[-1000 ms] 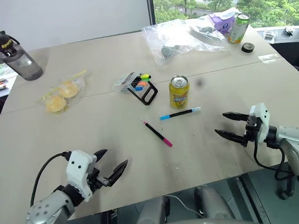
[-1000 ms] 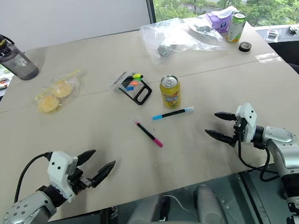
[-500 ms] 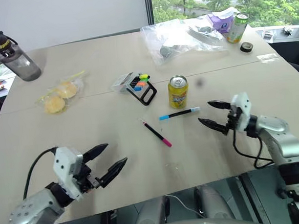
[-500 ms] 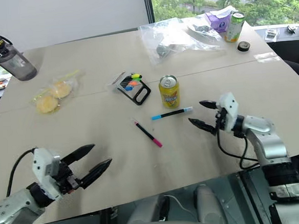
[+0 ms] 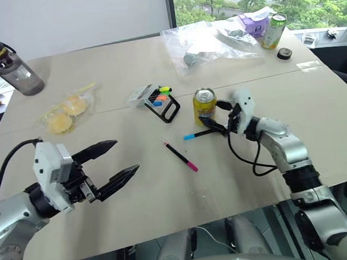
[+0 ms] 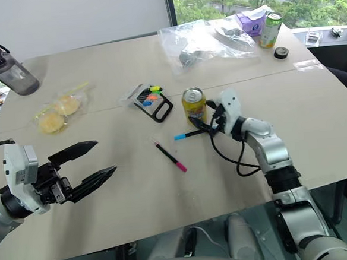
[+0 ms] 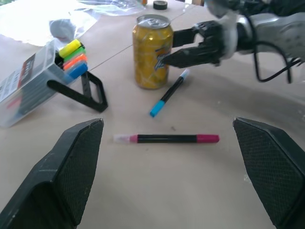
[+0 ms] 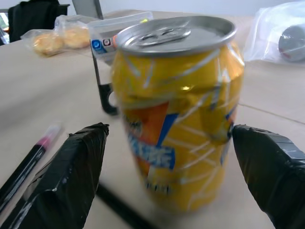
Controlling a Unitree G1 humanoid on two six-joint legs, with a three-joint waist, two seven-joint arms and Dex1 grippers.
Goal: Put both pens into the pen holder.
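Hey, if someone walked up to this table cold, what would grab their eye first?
Probably the yellow can standing mid-table, with the right end effector open right beside it, over the blue-tipped pen. Next, the pink-tipped pen lying alone nearer the robot, and the left end effector open wide above the near left of the table. Left of the can, the pen holder shows bright marker tips.

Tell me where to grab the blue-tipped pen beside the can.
Probably grip the blue-tipped pen at its black middle, coming from above with fingers across it. It lies flat on the table, and the yellow can stands close behind it, crowding a level approach. The right gripper is open.
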